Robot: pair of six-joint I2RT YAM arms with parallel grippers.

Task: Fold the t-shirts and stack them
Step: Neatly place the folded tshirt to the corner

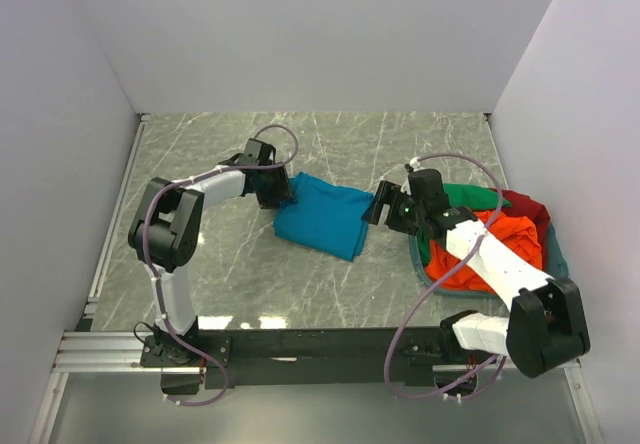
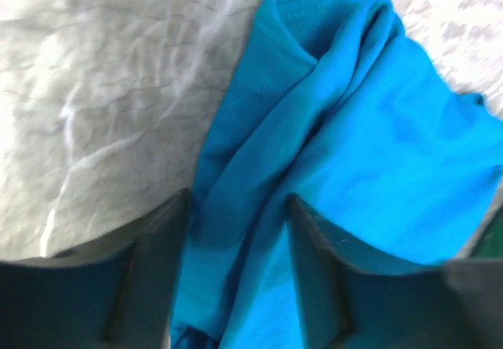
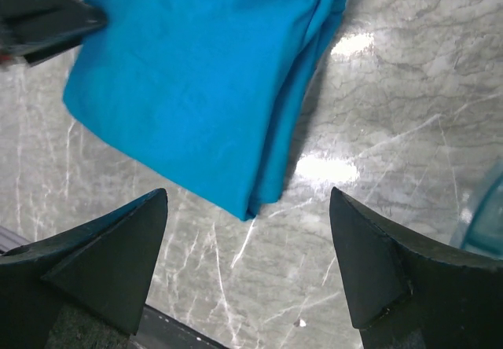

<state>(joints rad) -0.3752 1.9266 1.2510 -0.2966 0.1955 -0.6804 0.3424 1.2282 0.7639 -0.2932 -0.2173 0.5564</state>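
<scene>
On the table, from above: the blue shirt (image 1: pixel 322 219) lies in the middle of the table (image 1: pixel 250 274), its long way running from far left to near right.
Left gripper (image 1: pixel 273 192): right on the shirt's far left end, so it is the nearer one.
Right gripper (image 1: pixel 385 209): just beside the shirt's right edge, not touching it.
Basket (image 1: pixel 432 276): off to the right, holding the orange-red shirt (image 1: pixel 500 239), green shirt (image 1: pixel 470 196) and dark red shirt (image 1: pixel 530 209). The right arm reaches over it.
Left wrist view: its fingers (image 2: pixel 161 286) stand partly apart with a bunched blue fold between them. I cannot tell whether they pinch it.
Right wrist view: the fingers are spread wide and hold nothing. The shirt lies ahead, its near corner pointing at the gap.
In the way: nothing that I can see.
</scene>
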